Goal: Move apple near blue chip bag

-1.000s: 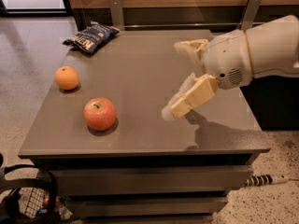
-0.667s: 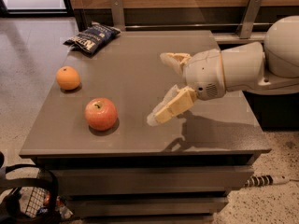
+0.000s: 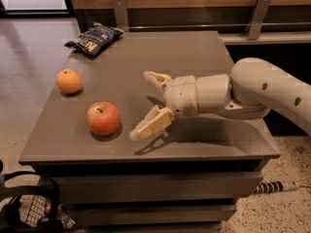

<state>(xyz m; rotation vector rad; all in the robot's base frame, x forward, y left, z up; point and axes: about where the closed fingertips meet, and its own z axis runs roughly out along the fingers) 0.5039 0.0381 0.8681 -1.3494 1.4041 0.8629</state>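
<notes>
The apple (image 3: 103, 118), red-orange with a dimpled top and dark stem, sits on the grey table (image 3: 194, 52) near its front left. The blue chip bag (image 3: 94, 38), dark navy foil with white lettering, lies flat at the table's far left corner. My gripper (image 3: 144, 104) comes in from the right on a white arm and hovers just right of the apple, a small gap away. Its two cream fingers (image 3: 148, 126) are spread wide open and hold nothing.
A smaller, evenly orange round fruit (image 3: 69, 80) sits near the left edge, between the apple and the bag. A wooden wall with metal brackets (image 3: 256, 14) runs behind the table. A dark wire basket (image 3: 29, 205) stands on the floor at the lower left.
The gripper has moved left and lower over the table, closing in on the apple, with its fingers still spread. The apple, orange fruit and bag have not moved.
</notes>
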